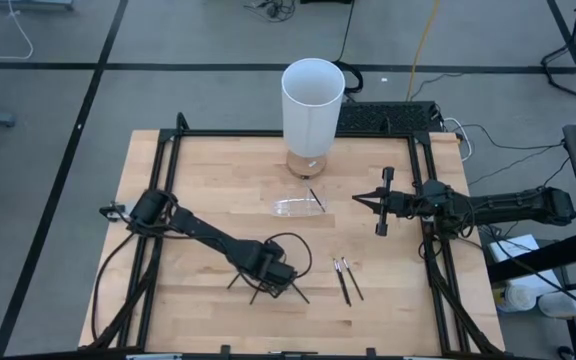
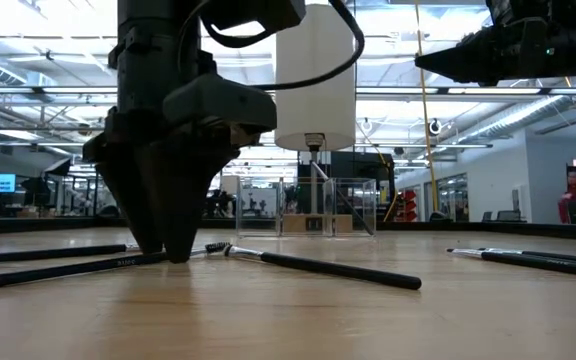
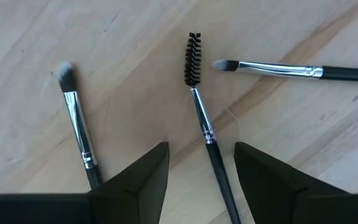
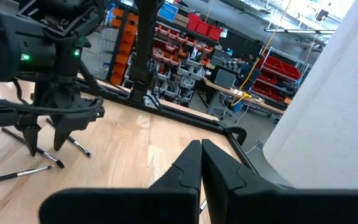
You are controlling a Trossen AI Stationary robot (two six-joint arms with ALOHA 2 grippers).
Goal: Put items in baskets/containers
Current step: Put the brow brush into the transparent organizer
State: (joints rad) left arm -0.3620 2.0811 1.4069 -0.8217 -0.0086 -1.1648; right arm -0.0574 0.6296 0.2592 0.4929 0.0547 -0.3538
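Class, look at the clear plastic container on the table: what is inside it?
One dark brush leans in the clear container, its end sticking out over the rim. Whether anything else lies inside cannot be made out.

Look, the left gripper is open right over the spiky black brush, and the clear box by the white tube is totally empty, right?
Not quite. The clear box isn't empty: the high view shows one brush leaning in it already. The rest is right: the left gripper is open astride the spiky black brush, and the box sits by the white tube.
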